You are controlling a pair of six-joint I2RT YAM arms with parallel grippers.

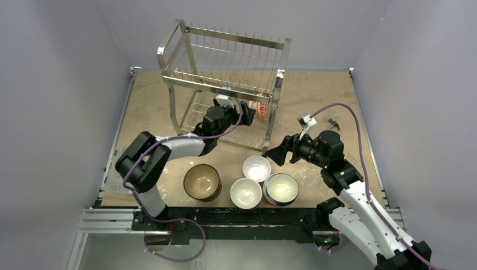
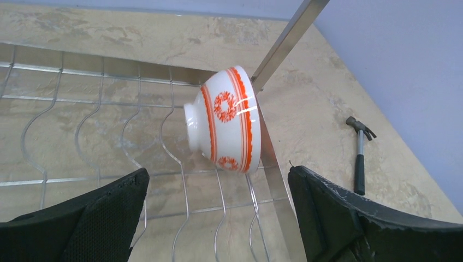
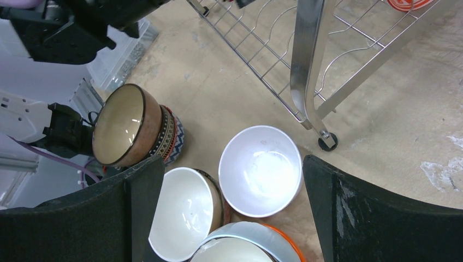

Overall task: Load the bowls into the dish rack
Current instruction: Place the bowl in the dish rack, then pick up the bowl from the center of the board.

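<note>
Reaches the left arm [image 1: 179, 147] forward and rightward from its base, dark shoulder link raised, white forearm lying nearly level, wrist out at the far end. Points the left tool [image 1: 246, 114] away from the base, with both black fingers [image 2: 98, 218] spread wide and nothing pinched between them. Bends the right arm [image 1: 363, 207] up from its base at the lower right, then turns the wrist leftward toward the middle. Carries the right tool [image 1: 277, 153] tilted downward, fingers [image 3: 360, 218] parted to full width, gripping nothing. Holds the two tools well apart, left one farther out, right one nearer the bases.
</note>
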